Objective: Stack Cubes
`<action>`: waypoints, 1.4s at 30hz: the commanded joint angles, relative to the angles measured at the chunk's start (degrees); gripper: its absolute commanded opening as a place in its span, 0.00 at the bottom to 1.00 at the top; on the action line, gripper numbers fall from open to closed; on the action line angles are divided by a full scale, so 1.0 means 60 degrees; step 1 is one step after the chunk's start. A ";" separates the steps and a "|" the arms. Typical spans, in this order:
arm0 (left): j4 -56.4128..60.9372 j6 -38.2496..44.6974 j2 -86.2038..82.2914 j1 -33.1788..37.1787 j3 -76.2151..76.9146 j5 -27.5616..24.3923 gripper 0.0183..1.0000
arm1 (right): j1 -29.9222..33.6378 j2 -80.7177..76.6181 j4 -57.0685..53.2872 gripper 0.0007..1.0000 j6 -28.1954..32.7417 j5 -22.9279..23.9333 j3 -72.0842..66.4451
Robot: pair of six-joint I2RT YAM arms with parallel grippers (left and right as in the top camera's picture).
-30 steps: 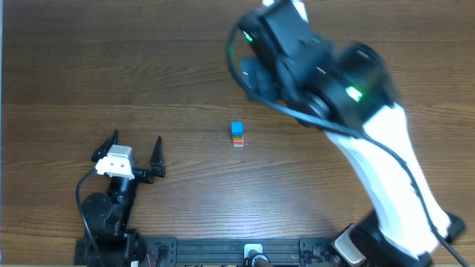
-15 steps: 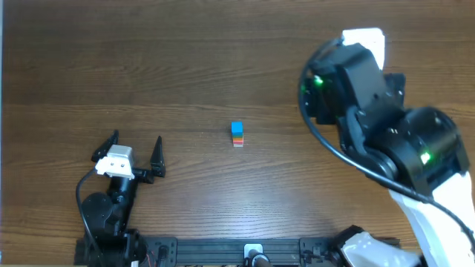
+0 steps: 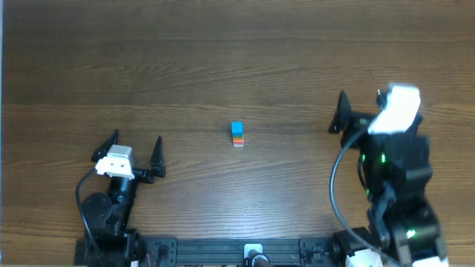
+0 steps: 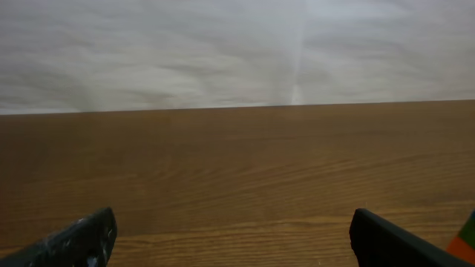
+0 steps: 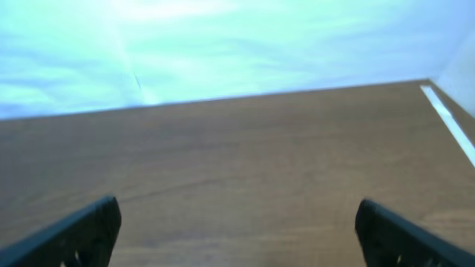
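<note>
A small stack of cubes (image 3: 237, 134) stands at the table's middle, blue on top with orange and red layers below. In the left wrist view a green and orange corner of the stack (image 4: 467, 237) peeks in at the edge. My left gripper (image 3: 136, 152) is raised at the near left, well left of the stack, open and holding nothing (image 4: 237, 248). To the right of the stack my right gripper (image 3: 369, 119) is also open and holds nothing; its fingers stand wide apart over bare wood (image 5: 237, 237).
The brown wooden table (image 3: 223, 59) stretches bare all around the stack. A pale wall rises beyond its far edge (image 4: 237, 52). A white strip (image 5: 449, 122) marks the table's side edge.
The right arm has pulled back from the far middle of the table, swinging right and toward its base. The stack and the left arm have not moved.
</note>
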State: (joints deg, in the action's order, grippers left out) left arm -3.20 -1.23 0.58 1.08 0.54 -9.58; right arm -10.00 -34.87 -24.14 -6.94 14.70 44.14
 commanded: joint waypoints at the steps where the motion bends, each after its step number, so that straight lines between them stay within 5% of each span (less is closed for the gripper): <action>1: -0.0040 0.0138 -0.0069 -0.0040 -0.0033 0.0036 1.00 | 0.0525 0.1752 0.1410 0.99 0.0525 -0.0492 -0.2218; 22: -0.0040 0.0138 -0.0069 -0.0040 -0.0033 0.0036 1.00 | 0.0597 0.4368 0.4787 0.99 0.0419 -0.0754 -0.7311; 42: -0.0040 0.0138 -0.0069 -0.0040 -0.0033 0.0036 1.00 | 0.2251 0.5767 0.3756 0.99 0.0025 -0.0903 -0.7308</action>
State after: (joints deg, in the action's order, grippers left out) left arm -3.20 -1.23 0.58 1.08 0.54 -9.56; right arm 3.09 -1.10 -1.43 -6.04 10.17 0.60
